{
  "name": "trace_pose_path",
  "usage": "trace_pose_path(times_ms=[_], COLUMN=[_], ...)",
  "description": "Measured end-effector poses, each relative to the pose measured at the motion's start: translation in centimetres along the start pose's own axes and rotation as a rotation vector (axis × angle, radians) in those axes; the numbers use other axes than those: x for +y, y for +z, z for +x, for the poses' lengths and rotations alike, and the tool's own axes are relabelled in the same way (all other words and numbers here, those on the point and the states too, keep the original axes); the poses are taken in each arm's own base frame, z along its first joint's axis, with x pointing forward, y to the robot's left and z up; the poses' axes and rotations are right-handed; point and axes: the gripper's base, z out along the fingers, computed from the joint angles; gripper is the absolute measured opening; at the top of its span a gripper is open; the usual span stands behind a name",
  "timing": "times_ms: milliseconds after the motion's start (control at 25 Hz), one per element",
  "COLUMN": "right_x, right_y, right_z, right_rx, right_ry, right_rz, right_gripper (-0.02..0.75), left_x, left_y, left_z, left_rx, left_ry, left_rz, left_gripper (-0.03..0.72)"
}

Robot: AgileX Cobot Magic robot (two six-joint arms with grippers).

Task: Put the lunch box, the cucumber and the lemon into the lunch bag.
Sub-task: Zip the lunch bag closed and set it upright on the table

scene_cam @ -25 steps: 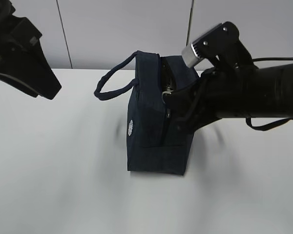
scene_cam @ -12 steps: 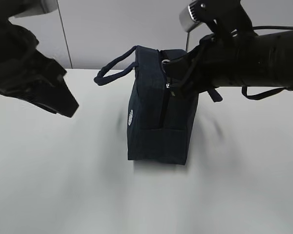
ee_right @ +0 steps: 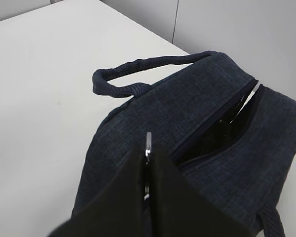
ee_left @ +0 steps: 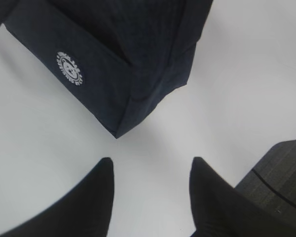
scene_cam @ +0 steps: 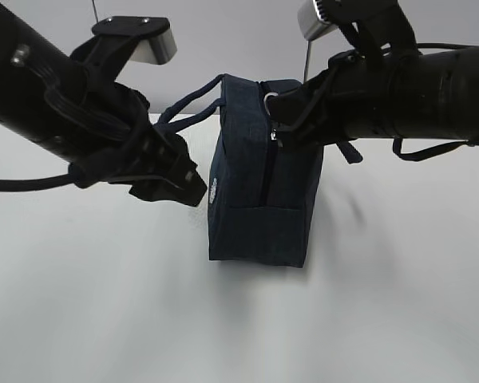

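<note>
The navy lunch bag (scene_cam: 255,207) stands on end in the middle of the white table (scene_cam: 104,311), its white logo (scene_cam: 214,190) facing left. My right gripper (scene_cam: 278,120) is shut on the silver zipper pull (ee_right: 148,143) at the bag's top; the zipper (ee_right: 222,129) is partly open with a dark inside. My left gripper (scene_cam: 191,182) is open and empty just left of the bag. In the left wrist view it (ee_left: 152,165) hovers over bare table below the bag's corner (ee_left: 133,94). The lunch box, cucumber and lemon are out of view.
One loop handle (scene_cam: 188,112) sticks out to the left above my left arm; it also shows in the right wrist view (ee_right: 138,74). A grey wall (scene_cam: 223,40) runs behind the table. A dark grey object shows at the lower right of the left wrist view.
My left arm has swung in from the far left to the bag's left side. My right gripper has risen a little with the zipper pull; the bag has shifted slightly.
</note>
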Motion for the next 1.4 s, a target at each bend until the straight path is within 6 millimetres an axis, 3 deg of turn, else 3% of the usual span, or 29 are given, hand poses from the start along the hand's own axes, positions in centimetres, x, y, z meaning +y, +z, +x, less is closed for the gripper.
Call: trace_pose_path(times_ms=[200,920,1240,1320,1400], right_x=[0.0,-0.1,-0.1,-0.1,-0.1], right_y=[0.0,0.0,0.0,0.0,0.0], right_z=[0.0,-0.2,-0.2,-0.2,-0.2], right_rx=[-0.003,-0.017,-0.018,-0.018,-0.018], right_ry=[0.012,0.092,0.103,0.103,0.106], right_rz=[0.001,0.014,0.014,0.014,0.014], right_gripper=[0.0,0.0,0.0,0.0,0.0], left_x=[0.6,0.4,0.6,0.8,0.9], left_y=[2.5,4.8,7.6,8.3,8.6], left_z=[0.1,-0.9,-0.8,-0.8,-0.8], left_rx=[0.027,-0.081,-0.102,-0.107,-0.115], left_ry=[-0.003,-0.021,-0.012,-0.013,-0.015], left_rz=[-0.019,-0.025,-0.041,-0.048,-0.052], left_gripper=[0.355,0.359,0.359,0.336,0.253])
